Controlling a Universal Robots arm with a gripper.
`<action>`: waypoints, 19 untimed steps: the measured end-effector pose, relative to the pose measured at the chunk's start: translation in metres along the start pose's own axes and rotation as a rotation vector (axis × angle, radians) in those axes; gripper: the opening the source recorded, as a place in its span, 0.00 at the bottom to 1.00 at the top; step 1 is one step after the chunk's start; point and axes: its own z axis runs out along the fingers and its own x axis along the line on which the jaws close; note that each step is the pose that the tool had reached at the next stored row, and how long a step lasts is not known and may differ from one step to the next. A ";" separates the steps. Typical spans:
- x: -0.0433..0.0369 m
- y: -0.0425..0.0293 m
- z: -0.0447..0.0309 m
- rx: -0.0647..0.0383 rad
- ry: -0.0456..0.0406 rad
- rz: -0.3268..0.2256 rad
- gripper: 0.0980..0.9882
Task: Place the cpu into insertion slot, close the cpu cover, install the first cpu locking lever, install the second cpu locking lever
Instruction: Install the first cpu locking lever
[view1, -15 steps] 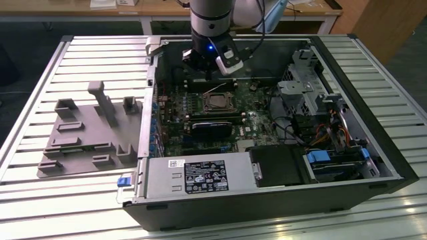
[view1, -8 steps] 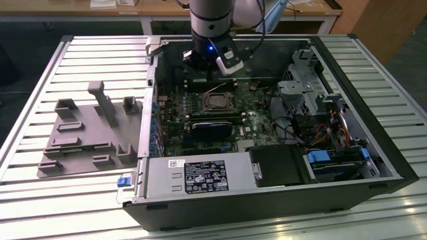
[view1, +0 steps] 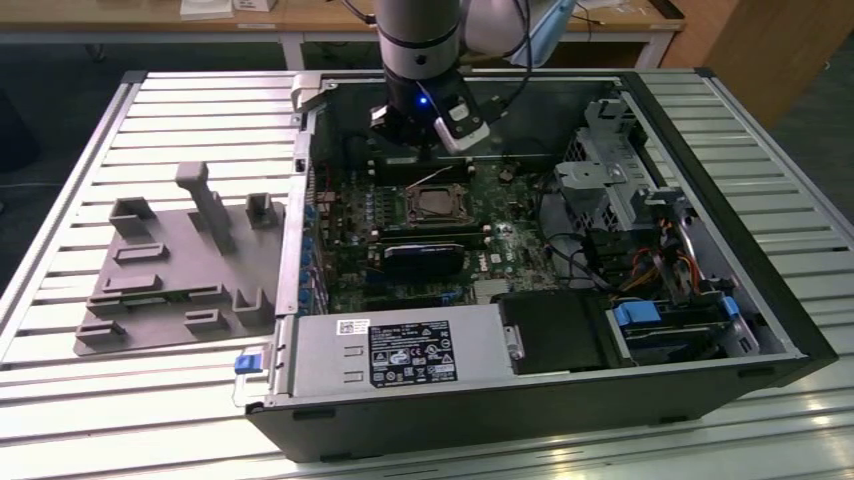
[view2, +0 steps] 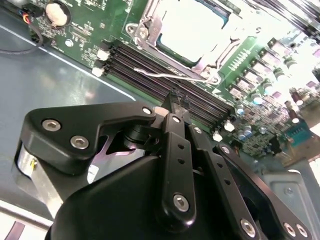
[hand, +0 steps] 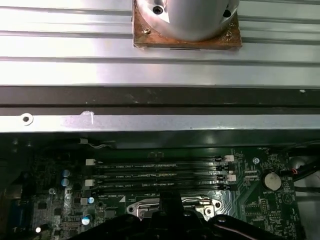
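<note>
The cpu (view2: 192, 27) lies in the insertion slot (view1: 411, 212), its pale metal top showing through the window of the cpu cover (view2: 150, 42), which lies flat around it. A thin wire locking lever (view2: 165, 76) sticks out along the socket's edge on the memory-slot side. In the second wrist view my gripper (view2: 175, 97) hovers just short of that lever, over the memory slots, with its black fingers (view2: 172, 125) pressed together and nothing seen between them. In the exterior view the gripper (view1: 430, 152) hangs just behind the socket. Its tip (hand: 170, 200) also pokes up in front of the socket rim in the first wrist view.
The open computer case (view1: 747, 300) lies on a slatted metal table (view1: 80, 400). Black memory slots (hand: 160, 175) run beside the socket. A black block (view1: 424, 258), the power supply (view1: 394, 355), the drive cage (view1: 601, 170) and cables crowd the board. A grey fixture tray (view1: 180, 265) is at the exterior view's left.
</note>
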 end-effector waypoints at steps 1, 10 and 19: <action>0.0001 -0.0002 0.0009 0.000 -0.0043 -0.001 0.00; 0.0002 -0.0011 0.0038 0.021 -0.0234 0.030 0.00; -0.0011 -0.0031 0.0120 0.029 -0.0416 0.101 0.00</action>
